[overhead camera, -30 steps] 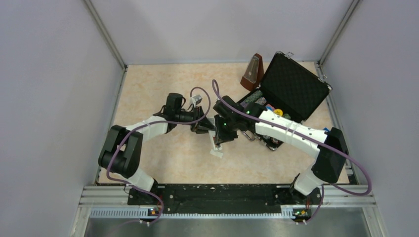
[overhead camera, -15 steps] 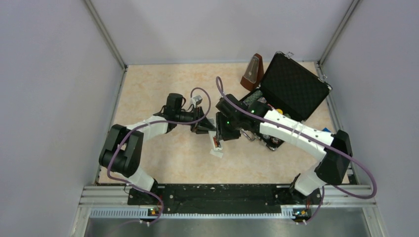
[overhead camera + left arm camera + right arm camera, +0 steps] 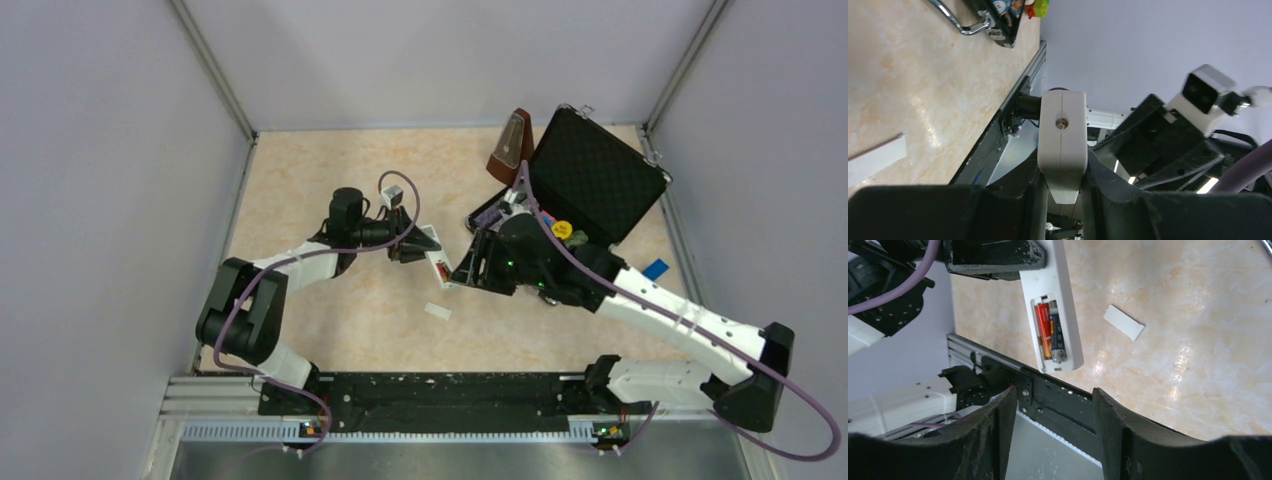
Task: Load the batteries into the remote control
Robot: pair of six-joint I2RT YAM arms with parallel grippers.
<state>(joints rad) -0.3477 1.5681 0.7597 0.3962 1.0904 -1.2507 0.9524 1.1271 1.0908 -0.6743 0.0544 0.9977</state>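
**Top view.** The left claw, at frame centre, is clenched on the upper end of the remote control. The remote's free end points down the frame. The right claw sits just to the right of that free end; whether it touches the remote cannot be told here. A small flat white cover lies on the bench below the remote and apart from it. At upper right stands an open black case, with a brown pyramid-shaped metronome beside its left edge.

**Right wrist view.** The right claw is released. Its dark fingers are spread at the bottom of the frame with nothing between them. Above them, the remote's open compartment faces the camera. It holds the red battery on the left and the black battery on the right, lying side by side and lengthwise.

**Left wrist view.** The remote is seen end-on at centre, gripped from both sides, apparently clear of the bench.
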